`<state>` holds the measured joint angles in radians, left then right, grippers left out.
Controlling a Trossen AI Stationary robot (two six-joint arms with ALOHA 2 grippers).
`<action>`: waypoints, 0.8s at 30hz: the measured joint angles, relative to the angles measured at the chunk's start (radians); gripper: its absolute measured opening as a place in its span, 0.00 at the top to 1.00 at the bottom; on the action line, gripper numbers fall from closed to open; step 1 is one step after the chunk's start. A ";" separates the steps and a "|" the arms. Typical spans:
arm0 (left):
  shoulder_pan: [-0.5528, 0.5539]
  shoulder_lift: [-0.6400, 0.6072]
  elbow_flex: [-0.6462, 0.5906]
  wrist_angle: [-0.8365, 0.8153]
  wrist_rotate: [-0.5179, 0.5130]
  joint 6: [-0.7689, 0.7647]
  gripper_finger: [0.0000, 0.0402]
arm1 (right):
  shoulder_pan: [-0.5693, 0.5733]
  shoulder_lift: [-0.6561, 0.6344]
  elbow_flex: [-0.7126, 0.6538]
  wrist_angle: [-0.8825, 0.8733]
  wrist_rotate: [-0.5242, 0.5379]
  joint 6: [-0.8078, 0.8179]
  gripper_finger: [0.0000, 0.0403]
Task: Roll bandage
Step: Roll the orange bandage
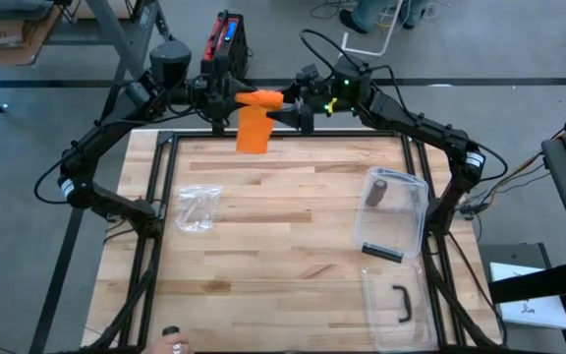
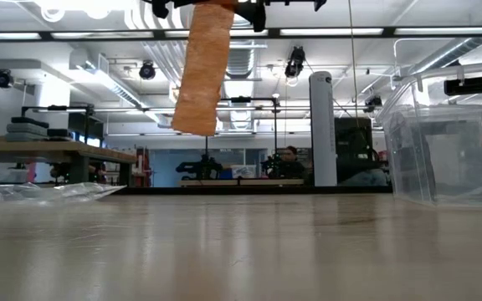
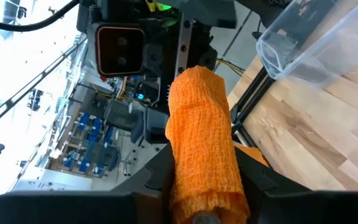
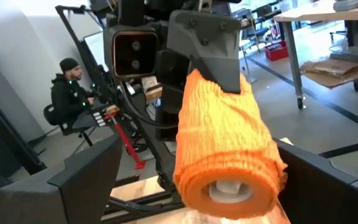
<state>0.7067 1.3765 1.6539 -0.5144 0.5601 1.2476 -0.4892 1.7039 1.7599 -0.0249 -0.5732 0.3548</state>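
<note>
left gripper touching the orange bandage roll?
Touching. In the left wrist view the left gripper has a finger pressed against each side of the orange bandage roll, with no gap.

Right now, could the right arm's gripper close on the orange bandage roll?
Probably yes. The right gripper stands open right at the orange woven bandage roll, which the left gripper holds up over the table's far edge; nothing sits between them.
</note>
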 joint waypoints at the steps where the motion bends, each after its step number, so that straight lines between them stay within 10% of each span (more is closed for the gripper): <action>1: 0.000 0.000 0.000 0.000 0.000 0.000 0.76 | 0.000 0.000 0.000 0.000 0.000 -0.004 0.08; 15: -0.010 -0.003 0.000 0.022 -0.003 0.007 0.76 | 0.005 0.000 0.000 0.009 0.027 0.058 0.09; 24: -0.010 -0.003 0.000 0.021 -0.002 0.010 0.73 | 0.012 0.000 0.000 0.035 0.085 0.080 0.28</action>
<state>0.6968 1.3739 1.6539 -0.4931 0.5577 1.2575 -0.4775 1.7039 1.7599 0.0097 -0.4878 0.4343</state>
